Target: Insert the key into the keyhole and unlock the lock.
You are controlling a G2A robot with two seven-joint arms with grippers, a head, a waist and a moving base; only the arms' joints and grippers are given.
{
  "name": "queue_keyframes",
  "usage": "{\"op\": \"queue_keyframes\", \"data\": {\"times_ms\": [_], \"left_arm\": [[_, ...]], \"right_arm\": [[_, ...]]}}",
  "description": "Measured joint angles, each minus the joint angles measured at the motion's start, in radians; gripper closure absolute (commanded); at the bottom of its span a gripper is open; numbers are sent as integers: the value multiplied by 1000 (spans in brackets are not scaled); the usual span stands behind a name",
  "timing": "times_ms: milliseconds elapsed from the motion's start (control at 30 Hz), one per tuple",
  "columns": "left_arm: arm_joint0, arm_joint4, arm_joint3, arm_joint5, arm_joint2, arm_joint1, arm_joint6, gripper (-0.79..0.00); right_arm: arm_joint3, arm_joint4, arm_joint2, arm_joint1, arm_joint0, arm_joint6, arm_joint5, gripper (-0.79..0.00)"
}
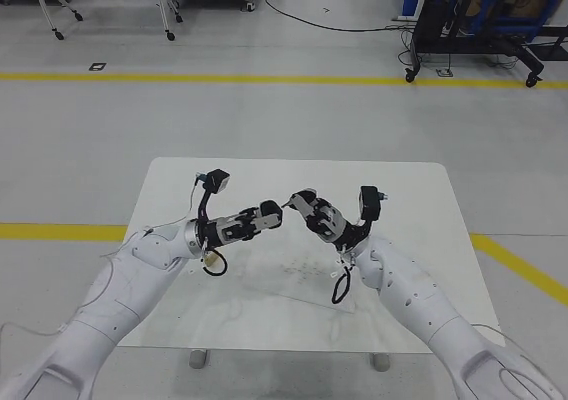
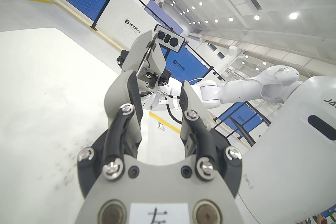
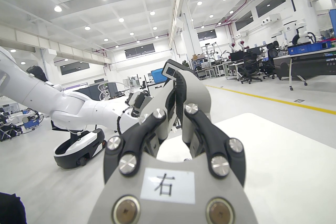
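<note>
Left gripper (image 2: 157,80) stands over the middle of the white table (image 1: 404,200), jaws partly open and gripping nothing. Right gripper (image 3: 175,83), just right of it and nearly tip to tip, has jaws pressed together; whether they pinch the key cannot be told.

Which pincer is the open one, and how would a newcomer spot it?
Above the middle of the white table, two white arms almost meet tip to tip. The left pincer ends the robot's left arm; its ribbed fingers stand apart with nothing between them, whereas the right pincer is closed.
</note>
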Motion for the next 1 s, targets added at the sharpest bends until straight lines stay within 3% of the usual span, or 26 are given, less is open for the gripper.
{"op": "queue_keyframes", "data": {"times_ms": [100, 267, 333, 567, 667, 1000], "left_arm": [[-5, -3, 4, 0, 8, -2, 0, -289], [-7, -10, 10, 0, 10, -4, 0, -74], [-5, -15, 13, 0, 8, -5, 0, -40], [-1, -20, 19, 0, 0, -9, 0, -80], [1, -23, 21, 0, -4, -10, 0, -154], [16, -39, 26, 0, -37, -9, 0, -179]], "right_arm": [[8, 1, -10, -2, 5, 0, 0, 0], [18, 4, -21, -5, 14, 0, 0, 0], [21, 5, -24, -5, 16, 0, 0, 0], [38, -6, -51, -4, 27, 1, 0, 0], [46, -10, -60, -5, 35, 0, 0, 0], [13, -16, -32, 4, 16, 0, 0, 0]]}}
